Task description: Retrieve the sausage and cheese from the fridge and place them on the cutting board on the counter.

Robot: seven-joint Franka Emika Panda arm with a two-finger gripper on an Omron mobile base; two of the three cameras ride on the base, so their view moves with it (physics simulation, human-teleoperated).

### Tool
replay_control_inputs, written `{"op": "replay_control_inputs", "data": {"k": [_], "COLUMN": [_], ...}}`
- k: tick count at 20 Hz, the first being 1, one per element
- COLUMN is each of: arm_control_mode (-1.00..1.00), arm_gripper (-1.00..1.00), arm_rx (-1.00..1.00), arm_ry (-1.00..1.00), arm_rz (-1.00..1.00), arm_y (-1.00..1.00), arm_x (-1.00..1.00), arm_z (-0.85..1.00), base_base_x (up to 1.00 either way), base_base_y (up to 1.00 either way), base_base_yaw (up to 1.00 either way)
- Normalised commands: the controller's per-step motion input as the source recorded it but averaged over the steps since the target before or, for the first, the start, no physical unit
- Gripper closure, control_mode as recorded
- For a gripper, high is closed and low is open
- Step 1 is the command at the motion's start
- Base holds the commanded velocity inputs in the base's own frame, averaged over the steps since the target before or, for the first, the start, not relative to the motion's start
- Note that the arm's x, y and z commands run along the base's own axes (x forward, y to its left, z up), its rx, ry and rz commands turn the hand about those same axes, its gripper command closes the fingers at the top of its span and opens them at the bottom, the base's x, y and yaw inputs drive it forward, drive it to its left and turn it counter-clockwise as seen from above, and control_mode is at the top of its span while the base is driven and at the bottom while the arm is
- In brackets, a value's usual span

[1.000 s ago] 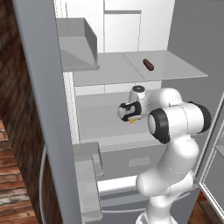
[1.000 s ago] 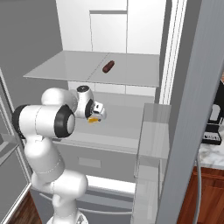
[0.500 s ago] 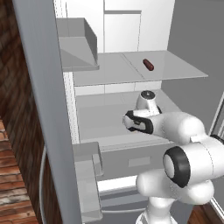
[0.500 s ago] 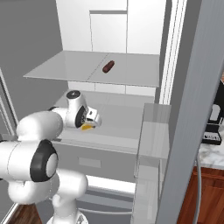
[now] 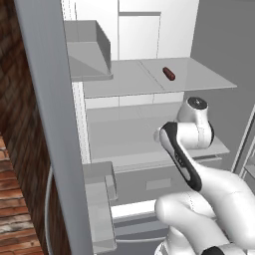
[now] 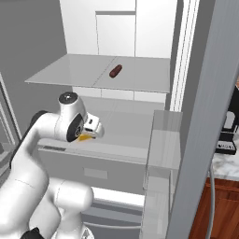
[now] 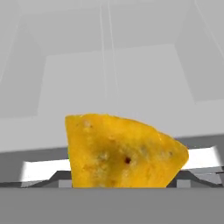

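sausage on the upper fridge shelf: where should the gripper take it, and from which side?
Grip the sausage at its middle, fingers across the short width. It lies flat and alone on the upper shelf, long axis angled toward the back, so I would come in from the open front, slightly above, with the jaws turned square to that axis. Its rounded ends would likely slip; the middle looks safest.

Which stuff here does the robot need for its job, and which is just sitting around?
Needed: the sausage on the upper shelf of the fridge; the cheese right at the hand; the counter.

Just sitting around: the black coffee machine on that counter; the brick wall.
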Motion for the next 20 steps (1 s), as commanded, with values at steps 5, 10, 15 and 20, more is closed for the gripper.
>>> {"op": "replay_control_inputs", "data": {"k": [5,10,15,20], "arm_control_mode": [-1.00,-1.00,-1.00,-1.00], "arm_gripper": [1.00,1.00,1.00,1.00], "arm_rx": [0.00,0.00,0.00,0.00], "arm_ry": [0.00,0.00,0.00,0.00], "arm_rz": [0.00,0.00,0.00,0.00], "arm_y": [0.00,0.00,0.00,-0.01], "arm_x": [-1.00,-1.00,-0.95,-0.69], "arm_z": [1.00,1.00,1.00,0.89], "base_base_x": [0.00,0.00,0.00,0.00], "base_base_y": [0.00,0.00,0.00,0.00], "base_base_yaw": [0.00,0.00,0.00,0.00]}}
